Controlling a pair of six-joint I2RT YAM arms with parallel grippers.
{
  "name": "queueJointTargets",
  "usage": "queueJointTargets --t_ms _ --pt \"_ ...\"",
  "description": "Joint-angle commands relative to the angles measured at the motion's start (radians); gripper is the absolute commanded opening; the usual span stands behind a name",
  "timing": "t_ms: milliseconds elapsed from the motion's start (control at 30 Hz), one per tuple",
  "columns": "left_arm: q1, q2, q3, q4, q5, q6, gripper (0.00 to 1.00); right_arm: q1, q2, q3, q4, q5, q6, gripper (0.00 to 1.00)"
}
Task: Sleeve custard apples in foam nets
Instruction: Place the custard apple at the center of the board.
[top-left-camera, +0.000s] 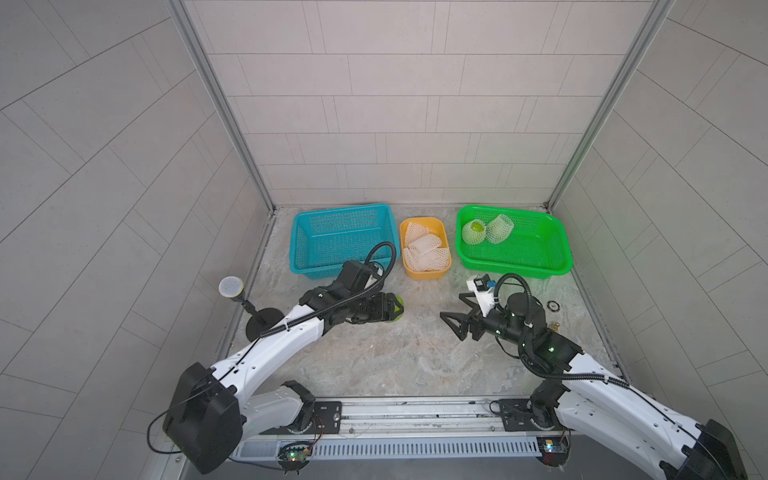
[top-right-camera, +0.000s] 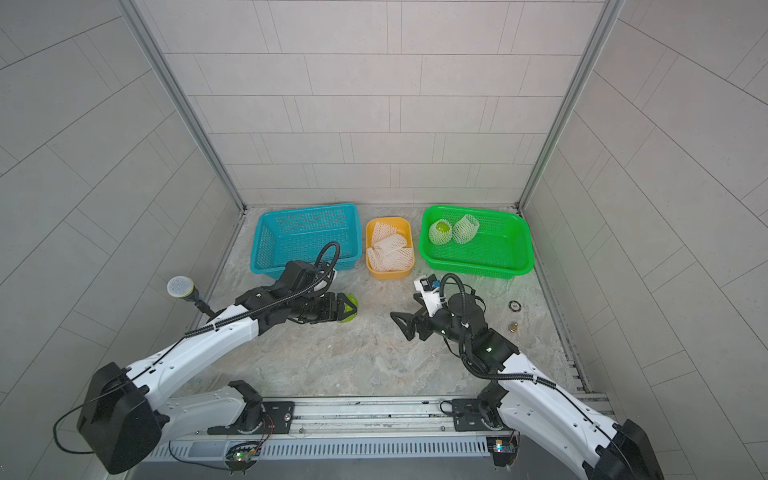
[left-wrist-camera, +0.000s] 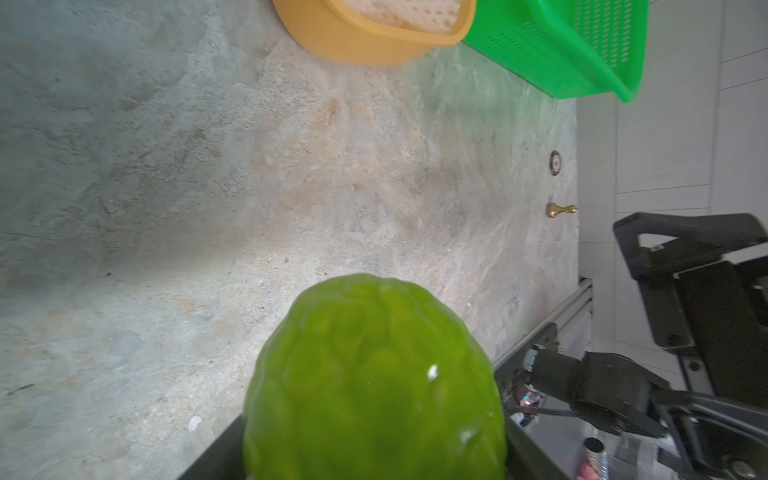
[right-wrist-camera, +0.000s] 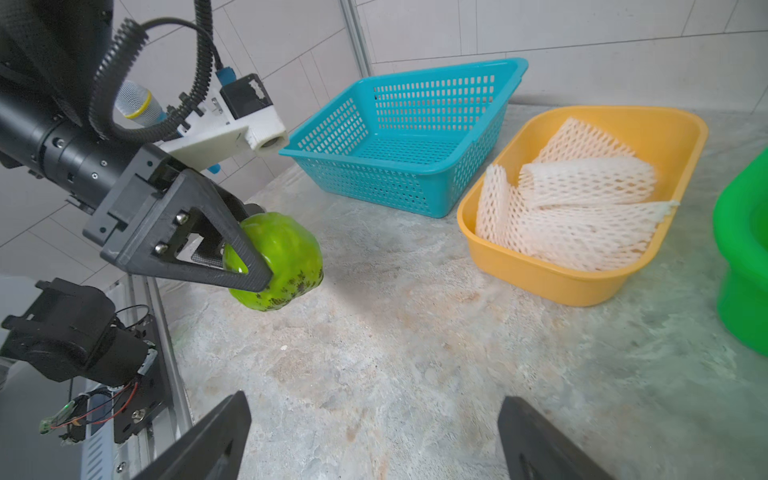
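A: surface and room?
B: mottled grey-beige stone-look counter (top-left-camera: 374, 365), boxed in by pale grey tiled walls (top-left-camera: 374, 104) on three sides. Along the back, left to right in both top views: teal perforated plastic basket (top-left-camera: 305, 249), small yellow plastic tub (top-left-camera: 424, 273), bright green perforated plastic basket (top-left-camera: 528, 245)
A: nets?
B: loose white foam mesh nets (top-left-camera: 424, 249) piled in the yellow tub. Two more nets sit rounded out and touching in the green basket's far left corner. A netted custard apple (top-left-camera: 473, 230) shows green through the open end of one. The second bulged net (top-left-camera: 500, 228) is too meshed over to tell what's inside
A: left end effector?
B: left end effector (top-right-camera: 348, 308) is clamped on a bare bright green bumpy custard apple (right-wrist-camera: 291, 249), jaws spread to the fruit's width. Dark speckling low on the fruit. It's in front of the teal basket. Can't tell if the apple touches the counter
A: right?
B: right end effector (top-left-camera: 451, 305) has jaws wide apart and holds nothing. It's over the counter in front of the green basket, facing the bare apple, well apart from it
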Motion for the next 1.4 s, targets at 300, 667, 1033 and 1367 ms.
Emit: queueJointTargets --t_ms 300,667,1033,1367 --pt "-0.153 0.158 -0.041 0.188 -0.271 0.027 0.69 0.003 -0.044 -0.033 -0.038 0.065 -0.009 0.97" --pt "-0.264 0.336 0.014 0.174 -0.442 0.075 0.70 0.003 -0.083 -0.046 -0.067 0.092 -0.012 0.98" --pt "-0.316 0.395 0.034 0.143 -0.517 0.085 0.79 0.003 -0.084 -0.048 -0.066 0.104 -0.015 0.98" --pt "-0.331 0.316 0.071 0.093 -0.538 0.093 0.94 0.003 -0.093 -0.046 -0.066 0.109 -0.010 0.98"
